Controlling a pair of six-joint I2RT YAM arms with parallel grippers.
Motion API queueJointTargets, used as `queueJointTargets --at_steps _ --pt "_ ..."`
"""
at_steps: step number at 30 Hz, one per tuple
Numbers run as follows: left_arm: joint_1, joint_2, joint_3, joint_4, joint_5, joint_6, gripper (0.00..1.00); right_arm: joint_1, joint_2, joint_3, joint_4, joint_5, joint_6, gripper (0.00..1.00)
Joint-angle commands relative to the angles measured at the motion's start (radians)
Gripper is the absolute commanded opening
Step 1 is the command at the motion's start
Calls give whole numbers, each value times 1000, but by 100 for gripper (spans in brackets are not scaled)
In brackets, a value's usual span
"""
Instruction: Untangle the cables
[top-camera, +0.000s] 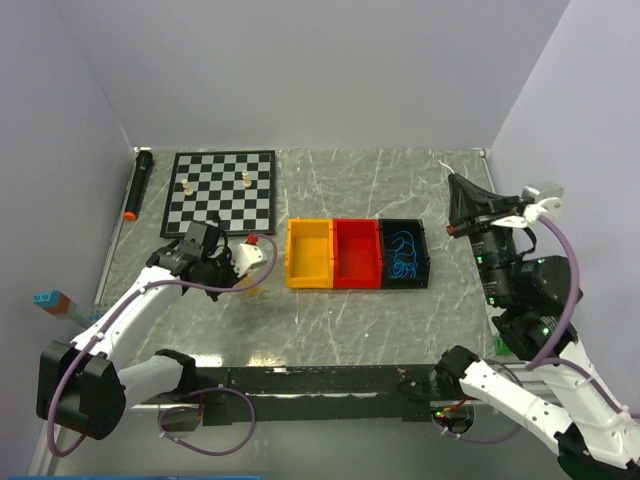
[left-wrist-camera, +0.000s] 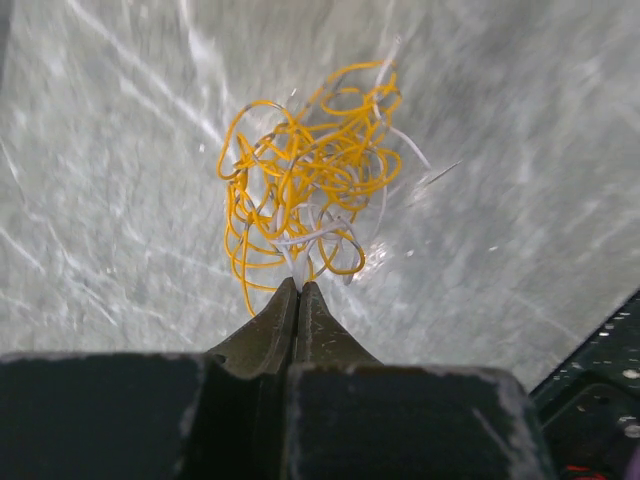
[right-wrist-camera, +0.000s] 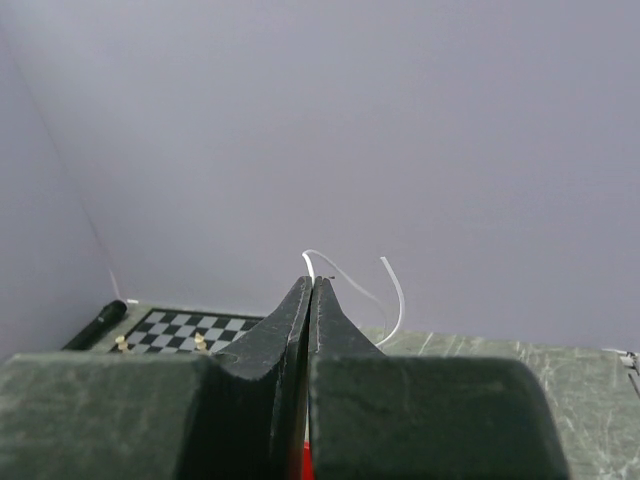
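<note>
Left tool (left-wrist-camera: 298, 290): jaws pressed together, low over the worktop (top-camera: 330, 330), left of the bins. Strands run straight into the tips, so I read it as a pinch on the near fringe of the tangle (left-wrist-camera: 305, 180).
Tangle: yellow loops with a few white ones threaded through, lying on the worktop just ahead of the left tool. I can't pick out a loose end.
Why the left hold: I judge it an anchor. It pins the bunch so a pull draws out one strand rather than dragging the lot.
Right tool (right-wrist-camera: 312, 285): jaws together on a white strand (right-wrist-camera: 399, 292) that curls up out of the tips. It is held high near the right wall, well apart from the tangle.
Why so high: my guess is that the height lifts the strand clear of the bunch. I see nothing linking it to the tangle.
Blue cables (top-camera: 404, 255): in the black bin (top-camera: 385, 232), rightmost of three.
Yellow bin (top-camera: 309, 223), red bin (top-camera: 357, 222): no strands that I can make out. I take it as one bin per colour, though that's only my reading.
Progress: blue sorted and one white strand out. The yellow and the rest of the white are knotted together.
Next: the white strand needs somewhere to go, and I can't tell which bin.
Risk: the wire is thin and springy. It may cling to the tips on release or spring out of a bin.
</note>
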Motion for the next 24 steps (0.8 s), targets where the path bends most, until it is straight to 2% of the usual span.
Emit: queueJointTargets --at_steps 1,16,24 --pt "-32 -15 68 -54 77 -44 1 -5 41 46 18 -43 -16 0" --pt "-75 -27 85 -71 96 -75 1 -12 159 -17 62 -125 42 0" --pt "-81 -23 83 -65 99 -76 1 -53 202 -56 85 -161 73 0"
